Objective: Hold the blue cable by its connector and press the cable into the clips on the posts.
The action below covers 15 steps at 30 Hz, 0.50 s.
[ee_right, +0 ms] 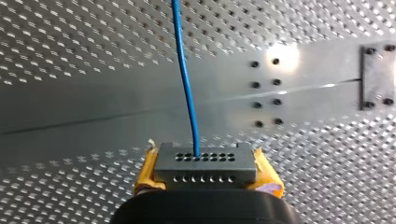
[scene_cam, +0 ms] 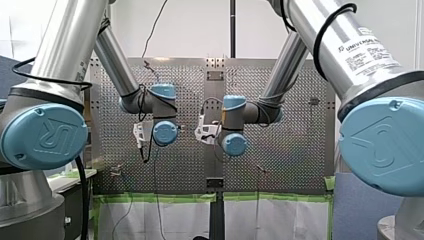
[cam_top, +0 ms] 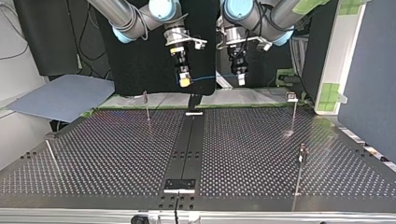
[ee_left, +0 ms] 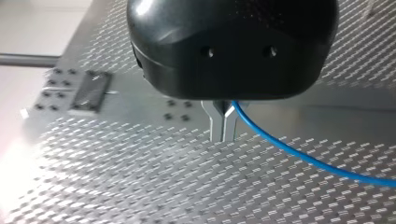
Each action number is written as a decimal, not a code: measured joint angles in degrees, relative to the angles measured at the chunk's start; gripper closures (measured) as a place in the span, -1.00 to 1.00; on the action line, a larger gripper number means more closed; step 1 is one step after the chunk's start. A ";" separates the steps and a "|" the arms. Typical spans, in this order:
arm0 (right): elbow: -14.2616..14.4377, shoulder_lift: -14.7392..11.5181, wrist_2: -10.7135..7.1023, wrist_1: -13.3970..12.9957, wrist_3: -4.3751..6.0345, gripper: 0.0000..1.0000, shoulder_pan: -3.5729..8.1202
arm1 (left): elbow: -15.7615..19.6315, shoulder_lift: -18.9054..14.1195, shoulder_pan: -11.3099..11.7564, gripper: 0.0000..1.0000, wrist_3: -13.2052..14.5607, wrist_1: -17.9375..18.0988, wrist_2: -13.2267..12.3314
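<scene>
Two arms hang over the silver perforated table point(scene_cam: 292, 165) | top: my right gripper point(cam_top: 185, 83) and my left gripper point(cam_top: 240, 78) hang above the far end of the table's black centre strip point(cam_top: 187, 140), with the thin blue cable point(cam_top: 204, 78) strung between them | left wrist: metal fingers pressed together on the cable, near the strip | right wrist: yellow pads pinching the grey multi-hole rectangular connector point(ee_right: 205, 164) over the strip

Cable point(cam_top: 208, 78) between left pincer point(cam_top: 241, 79), right pincer point(cam_top: 185, 82)

Table point(ee_left: 116, 186): perforated metal, bright sheen; cable point(ee_right: 186, 88): smooth blue plastic jacket; connector point(ee_right: 205, 168): matt grey block; my left gripper point(ee_left: 223, 133): glossy black shell, bare metal fingers point(ee_left: 215, 126).
</scene>
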<state>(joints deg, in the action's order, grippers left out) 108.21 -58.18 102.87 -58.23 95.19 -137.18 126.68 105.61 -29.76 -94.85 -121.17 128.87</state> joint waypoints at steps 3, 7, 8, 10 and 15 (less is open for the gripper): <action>-0.59 -1.70 -0.62 1.69 0.04 1.00 1.15 | -1.41 -1.91 0.51 1.00 0.08 -1.91 1.01; -1.35 -3.79 -2.26 3.79 0.05 1.00 3.00 | -2.32 -4.09 1.07 1.00 0.31 -4.08 1.56; -1.49 -4.27 -2.71 4.21 0.06 1.00 3.46 | -2.55 -4.70 1.21 1.00 0.49 -4.72 1.61; -1.77 -5.41 -3.80 4.87 0.11 1.00 4.58 | -2.86 -5.56 1.42 1.00 0.88 -5.56 1.69; -3.31 -8.07 -6.43 5.87 0.25 1.00 7.23 | -3.25 -8.15 2.03 1.00 1.65 -8.17 1.73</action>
<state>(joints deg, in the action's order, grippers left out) 104.90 -66.25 96.44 -52.35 95.44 -129.96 123.43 97.46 -27.73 -93.20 -129.34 130.60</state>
